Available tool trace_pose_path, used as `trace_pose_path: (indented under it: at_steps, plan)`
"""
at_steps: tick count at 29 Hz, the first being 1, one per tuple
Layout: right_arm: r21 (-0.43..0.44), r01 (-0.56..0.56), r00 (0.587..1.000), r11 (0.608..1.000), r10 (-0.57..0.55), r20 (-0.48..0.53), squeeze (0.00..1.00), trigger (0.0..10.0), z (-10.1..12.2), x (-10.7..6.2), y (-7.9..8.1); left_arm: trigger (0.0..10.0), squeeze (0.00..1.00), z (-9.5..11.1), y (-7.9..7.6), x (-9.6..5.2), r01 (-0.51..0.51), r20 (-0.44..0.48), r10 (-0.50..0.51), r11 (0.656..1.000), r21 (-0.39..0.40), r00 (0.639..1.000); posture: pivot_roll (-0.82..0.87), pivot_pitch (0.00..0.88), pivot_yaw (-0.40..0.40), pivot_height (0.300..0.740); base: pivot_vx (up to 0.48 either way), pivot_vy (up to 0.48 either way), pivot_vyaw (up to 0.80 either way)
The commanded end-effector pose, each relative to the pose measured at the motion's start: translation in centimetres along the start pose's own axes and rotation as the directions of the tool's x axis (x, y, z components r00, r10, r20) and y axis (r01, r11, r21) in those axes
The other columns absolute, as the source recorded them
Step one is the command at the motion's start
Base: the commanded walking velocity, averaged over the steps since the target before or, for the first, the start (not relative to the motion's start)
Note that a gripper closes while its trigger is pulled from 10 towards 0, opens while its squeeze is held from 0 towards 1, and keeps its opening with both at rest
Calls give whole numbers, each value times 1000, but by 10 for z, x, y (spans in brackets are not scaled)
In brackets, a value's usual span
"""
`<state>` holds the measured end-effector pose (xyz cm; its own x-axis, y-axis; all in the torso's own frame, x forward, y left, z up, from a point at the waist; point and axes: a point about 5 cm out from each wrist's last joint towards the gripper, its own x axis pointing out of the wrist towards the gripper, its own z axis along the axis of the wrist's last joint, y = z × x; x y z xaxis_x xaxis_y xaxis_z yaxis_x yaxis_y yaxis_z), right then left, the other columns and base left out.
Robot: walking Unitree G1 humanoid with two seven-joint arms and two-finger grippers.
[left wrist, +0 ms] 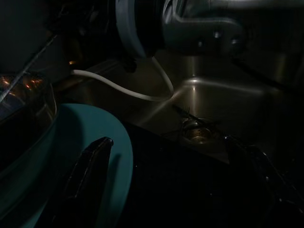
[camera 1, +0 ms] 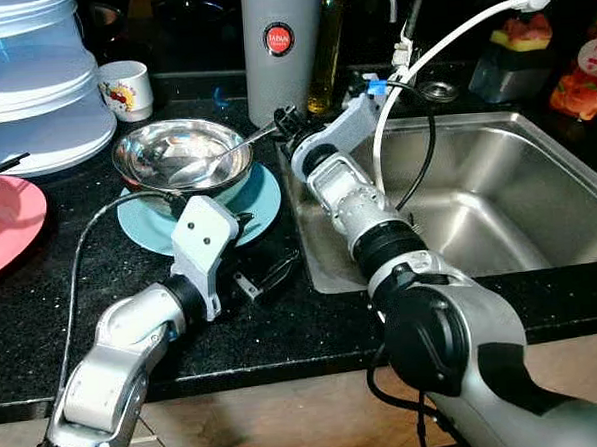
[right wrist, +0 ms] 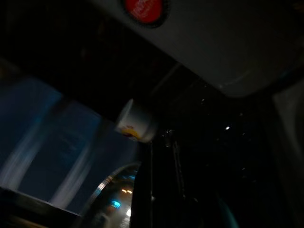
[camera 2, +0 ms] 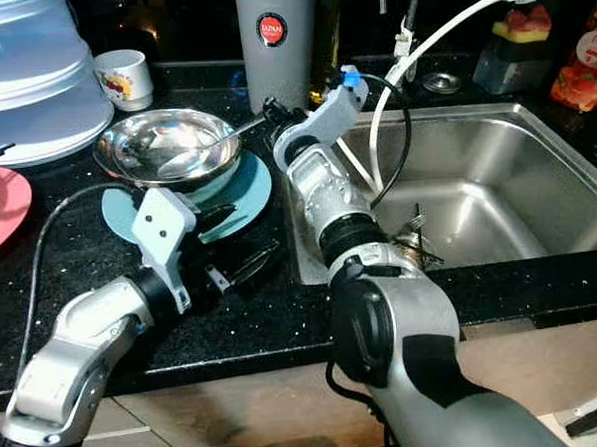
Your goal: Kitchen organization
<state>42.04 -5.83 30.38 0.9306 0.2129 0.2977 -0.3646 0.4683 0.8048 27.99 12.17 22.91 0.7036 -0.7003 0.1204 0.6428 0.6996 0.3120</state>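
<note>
1. Nearest the robot, the left gripper [camera 2: 242,248] is resting low on the black counter [camera 1: 284,329] with its two fingers spread wide and nothing between them, one finger [left wrist: 88,173] lying over the rim of the teal plate [camera 1: 262,200]. If this arm is pushing forward from here, it is likely nudging the plate and whatever is sitting on it.

2. On that plate the steel bowl [camera 1: 180,155] is standing upright, and the spoon [camera 1: 230,152] is lying in it with its scoop inside and its handle slanting out over the rim toward the sink [camera 1: 478,204]. A sideways drag on the handle could be tipping the bowl off the plate or skating it across the counter.

3. The right gripper [camera 1: 285,122] is reaching across the sink's far left corner and closing on the end of the spoon handle; the grip looks thin and right at the tip, so the spoon could be pivoting or slipping out as it lifts.

4. Just behind, the grey canister [camera 1: 281,49] and a glass bottle [camera 1: 322,57] are standing close to the right wrist; a wide swing could be knocking them.

5. The arm's black cable [camera 1: 420,162] and the white hose [camera 1: 439,46] are looping near the faucet, where they could be snagging.
</note>
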Motion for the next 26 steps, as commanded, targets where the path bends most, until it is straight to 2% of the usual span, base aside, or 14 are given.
trace_pose_path:
  at_steps: [1,2,3,6,7,8,12,14,18,19,20,22,25,26]
  plan:
    - [61,5,1000,998,-5,8,0,3373,5,2,2,10000,0,0,-1,0,16,-1,-16,1000,8,1000,73,122,-30,740,0,0,0]
    - [120,12,1000,993,-14,20,0,3490,11,2,2,10000,0,0,-1,0,16,0,-16,1000,8,1000,72,115,-31,740,0,0,0]
    - [120,12,1000,993,-14,20,0,3490,11,2,2,10000,0,0,-1,0,16,0,-16,1000,8,1000,72,115,-31,740,0,0,0]
    - [253,19,997,967,-37,66,0,3647,33,4,-3,10000,0,0,-1,0,18,1,-18,1000,10,1000,69,103,-30,740,0,0,0]
    - [292,16,996,956,-42,83,0,4000,43,3,-5,10000,0,0,-1,0,20,2,-20,1000,10,1000,69,103,-30,740,0,0,0]
    - [292,16,996,956,-42,83,0,4000,43,3,-5,10000,0,0,-1,0,20,2,-20,1000,10,1000,69,103,-30,740,0,0,0]
    - [349,6,990,937,-55,131,0,3961,67,1,-13,10000,0,0,-2,1,26,5,-26,1000,9,1000,62,89,-28,740,0,0,0]
    - [303,12,982,953,-69,178,0,3529,86,-3,-21,10000,0,0,-2,2,28,7,-28,1000,10,1000,63,83,-30,740,0,0,0]
    - [275,18,978,961,-75,197,0,3294,94,-5,-25,10000,0,0,-2,3,29,9,-29,1000,11,1000,63,80,-32,740,0,0,0]
    - [236,26,970,971,-81,228,0,2275,107,-9,-30,10000,0,0,-2,3,28,10,-28,1000,11,1000,62,81,-31,740,0,0,0]
    - [211,29,963,977,-84,256,0,2039,120,-12,-34,10000,0,0,-2,4,28,11,-28,1000,12,1000,61,80,-32,740,0,0,0]
    - [183,28,951,983,-83,297,0,706,140,-19,-40,10000,0,0,-2,4,29,13,-29,1000,13,1000,61,79,-31,740,0,0,0]
    - [116,33,944,993,-69,323,0,627,156,-25,-43,10000,0,0,-2,4,30,14,-30,999,11,999,59,79,-31,740,0,0,0]
    - [38,44,942,998,-54,331,0,431,165,-28,-45,10000,0,0,-3,4,32,14,-32,999,10,999,57,80,-29,740,0,0,0]
